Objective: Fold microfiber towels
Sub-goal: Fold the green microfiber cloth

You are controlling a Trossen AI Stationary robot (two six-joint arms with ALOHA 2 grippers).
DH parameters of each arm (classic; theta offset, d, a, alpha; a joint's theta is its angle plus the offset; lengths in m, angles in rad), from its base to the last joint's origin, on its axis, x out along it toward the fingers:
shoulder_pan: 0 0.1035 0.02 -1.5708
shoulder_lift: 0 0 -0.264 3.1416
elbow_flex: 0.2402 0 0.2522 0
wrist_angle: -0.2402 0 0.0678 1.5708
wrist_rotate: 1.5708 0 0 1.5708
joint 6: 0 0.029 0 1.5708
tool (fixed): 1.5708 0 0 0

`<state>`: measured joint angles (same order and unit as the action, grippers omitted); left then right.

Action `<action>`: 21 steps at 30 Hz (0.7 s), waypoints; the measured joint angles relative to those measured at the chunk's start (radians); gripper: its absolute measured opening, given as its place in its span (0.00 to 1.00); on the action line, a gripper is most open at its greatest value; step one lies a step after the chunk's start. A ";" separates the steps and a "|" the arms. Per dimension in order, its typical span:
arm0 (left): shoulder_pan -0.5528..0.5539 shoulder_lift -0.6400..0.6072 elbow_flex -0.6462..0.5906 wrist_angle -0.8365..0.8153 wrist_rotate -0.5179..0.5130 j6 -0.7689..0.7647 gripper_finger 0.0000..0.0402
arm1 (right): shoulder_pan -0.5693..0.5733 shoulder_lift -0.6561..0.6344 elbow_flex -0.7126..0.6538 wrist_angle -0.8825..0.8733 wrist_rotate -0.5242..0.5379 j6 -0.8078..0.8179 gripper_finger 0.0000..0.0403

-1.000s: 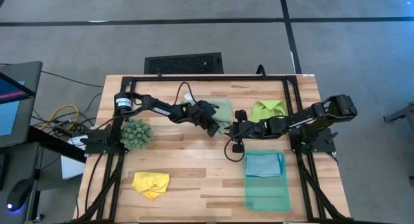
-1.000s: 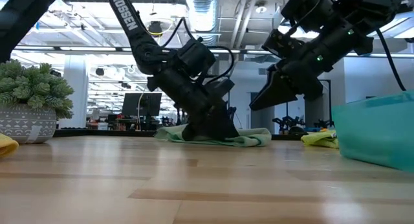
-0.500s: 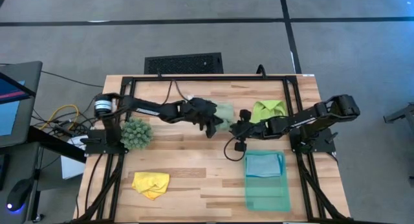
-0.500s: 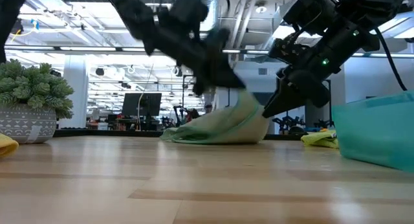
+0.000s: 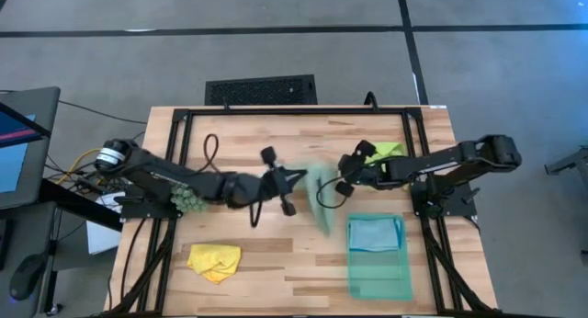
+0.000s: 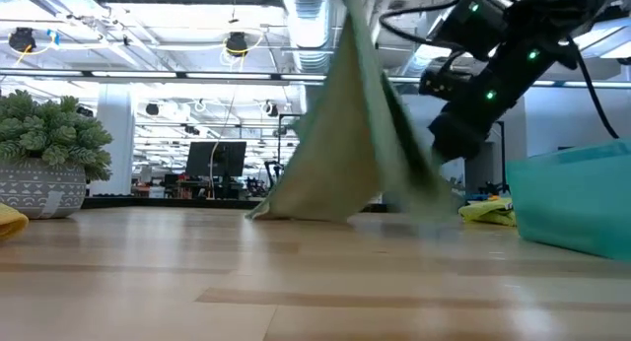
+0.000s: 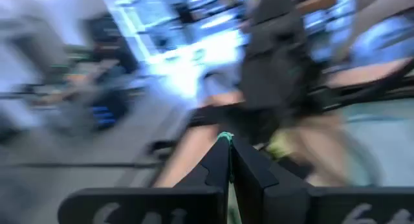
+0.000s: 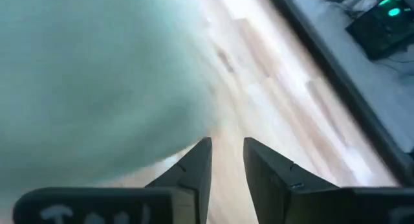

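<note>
The left gripper, fingers pinched on one edge of the pale sage green microfiber cloth, holds it hanging mid-tabletop, its free part just beside the half-open, empty right gripper.

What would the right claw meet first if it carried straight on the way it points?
Most likely the pale sage green towel, hanging lifted from the shut left claw. The right claw points toward it with fingers apart, nothing visible between them, though depth is uncertain.
</note>
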<state>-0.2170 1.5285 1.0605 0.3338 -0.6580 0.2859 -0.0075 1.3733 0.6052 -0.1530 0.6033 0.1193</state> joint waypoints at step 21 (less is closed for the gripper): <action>0.308 0.003 0.588 -0.570 0.251 -0.004 0.00 | 0.141 -0.269 0.000 -0.087 0.109 -0.026 0.28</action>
<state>0.0910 1.5316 1.6485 -0.2363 -0.4068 0.2814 0.1337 1.1041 0.6052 -0.2404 0.7120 0.0935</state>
